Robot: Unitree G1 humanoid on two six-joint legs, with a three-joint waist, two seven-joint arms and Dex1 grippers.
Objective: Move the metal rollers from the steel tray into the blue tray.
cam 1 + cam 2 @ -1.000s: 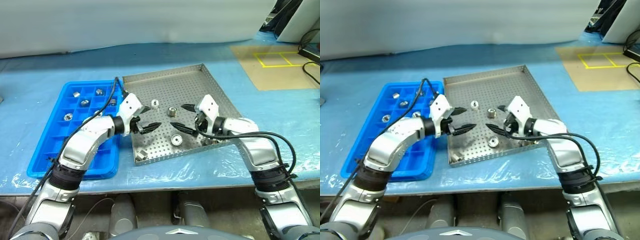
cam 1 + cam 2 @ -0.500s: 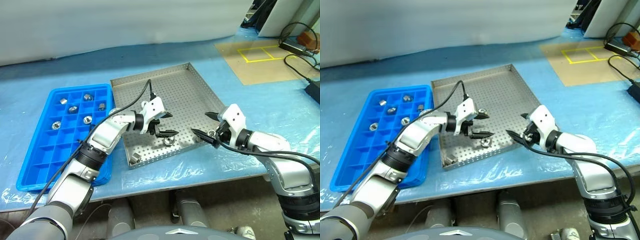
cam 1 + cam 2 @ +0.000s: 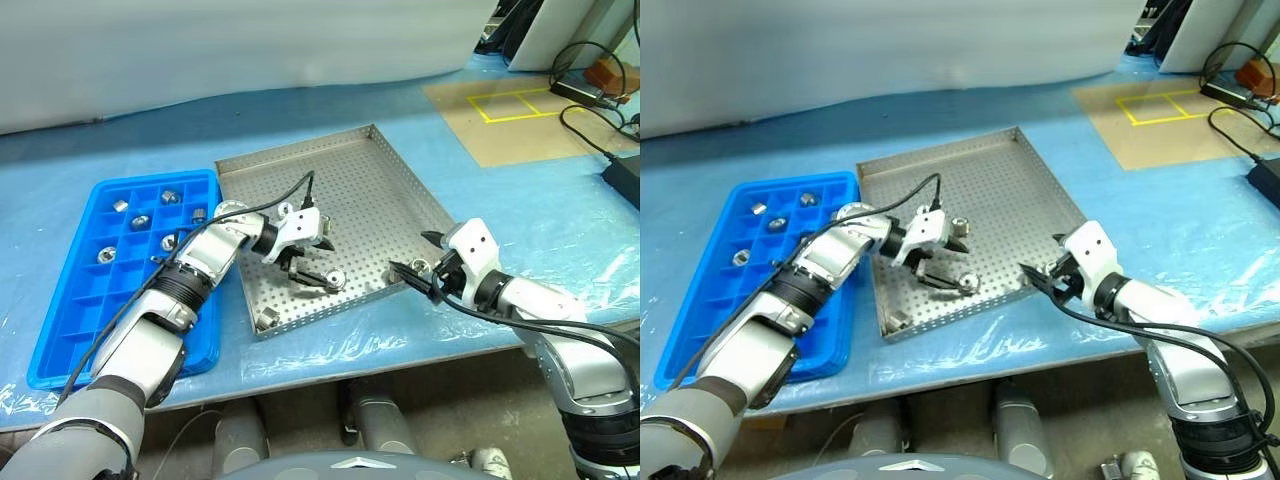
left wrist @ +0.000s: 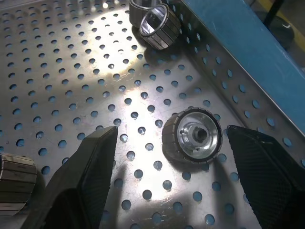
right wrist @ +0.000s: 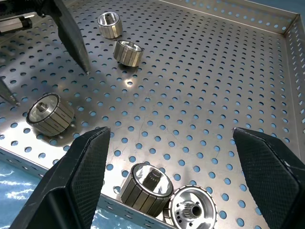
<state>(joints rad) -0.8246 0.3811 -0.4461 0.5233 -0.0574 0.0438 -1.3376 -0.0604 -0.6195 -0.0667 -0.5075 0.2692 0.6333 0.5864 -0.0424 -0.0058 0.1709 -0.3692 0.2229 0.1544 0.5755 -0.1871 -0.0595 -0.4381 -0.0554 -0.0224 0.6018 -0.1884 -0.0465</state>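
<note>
At the left lies the bright blue plastic tray (image 3: pixel 70 300) with its grid of square compartments; several small silver metal rollers (image 3: pixel 139 223) sit in its far cells, and the robot's left arm covers part of its right edge. Just beside it is the square perforated steel tray (image 3: pixel 380 185). The left gripper (image 3: pixel 315 262) hangs low over the tray floor, fingers spread wide, with one ribbed silver roller (image 4: pixel 192 135) lying on its side between the fingertips, untouched. A further roller (image 3: pixel 267 319) rests in the near left corner. Two rollers (image 5: pixel 151 185) sit against the near right rim, mostly hidden behind the right gripper (image 3: pixel 415 258), which is open and empty just above that rim.
</note>
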